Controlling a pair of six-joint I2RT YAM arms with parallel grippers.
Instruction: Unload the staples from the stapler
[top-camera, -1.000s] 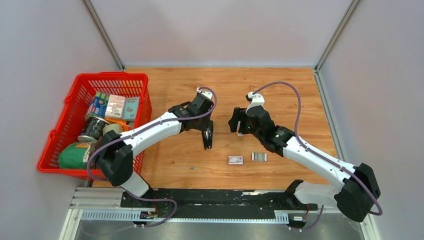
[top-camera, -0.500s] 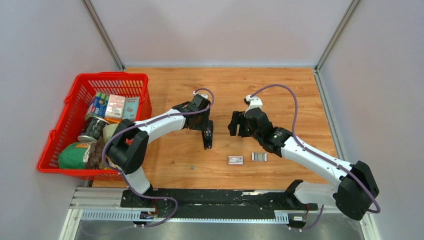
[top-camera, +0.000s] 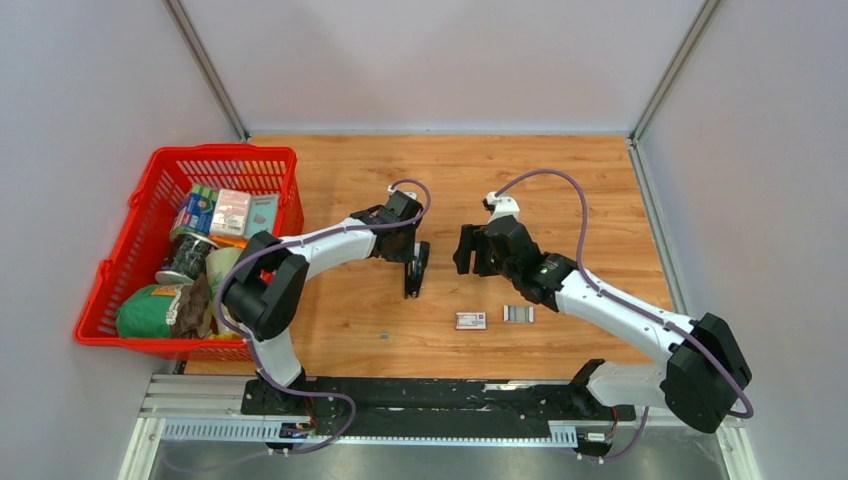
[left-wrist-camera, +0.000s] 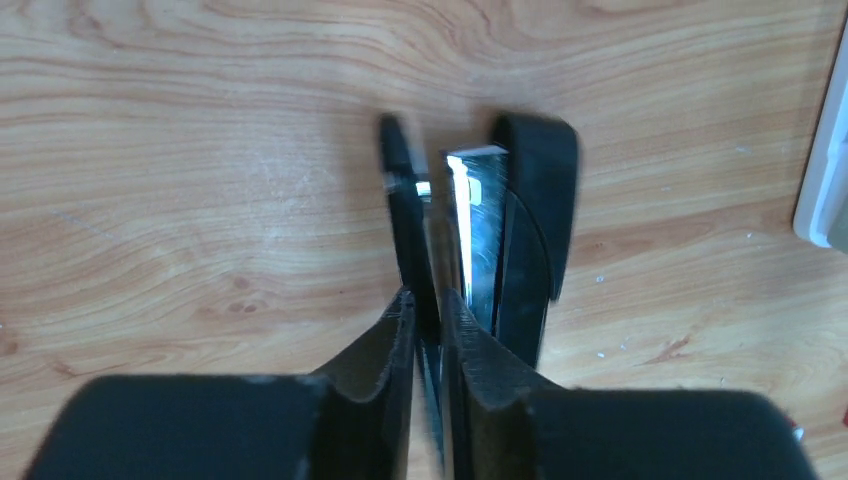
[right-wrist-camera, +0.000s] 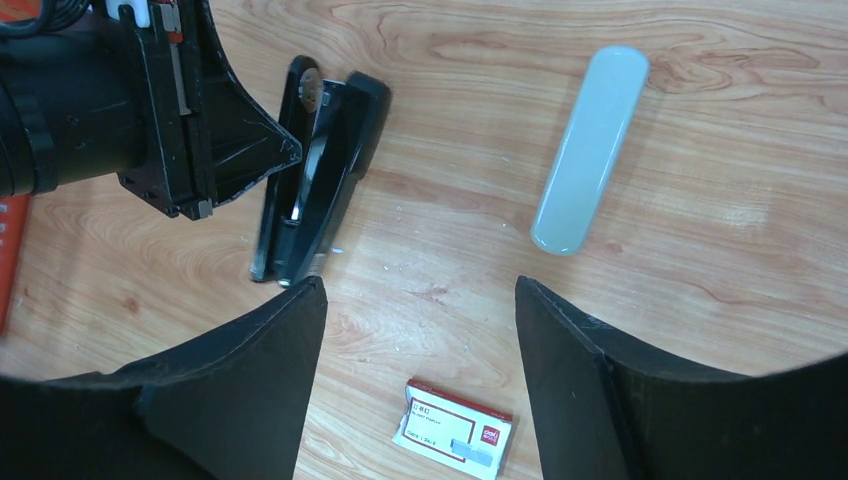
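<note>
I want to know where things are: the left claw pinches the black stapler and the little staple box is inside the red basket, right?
No. The staple box lies on the wooden table, as the right wrist view shows. The left claw does pinch the black stapler.

Left gripper (left-wrist-camera: 428, 300) tight on thin arm of open black stapler (left-wrist-camera: 530, 220).

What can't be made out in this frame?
Whether the stapler is loaded: left wrist view, glare and the left end effector cover the channel; top view, too small.
What the pale oblong piece is: right wrist view, featureless; top view, apparently under the right arm.
Print on the box: right wrist view, too small.
</note>
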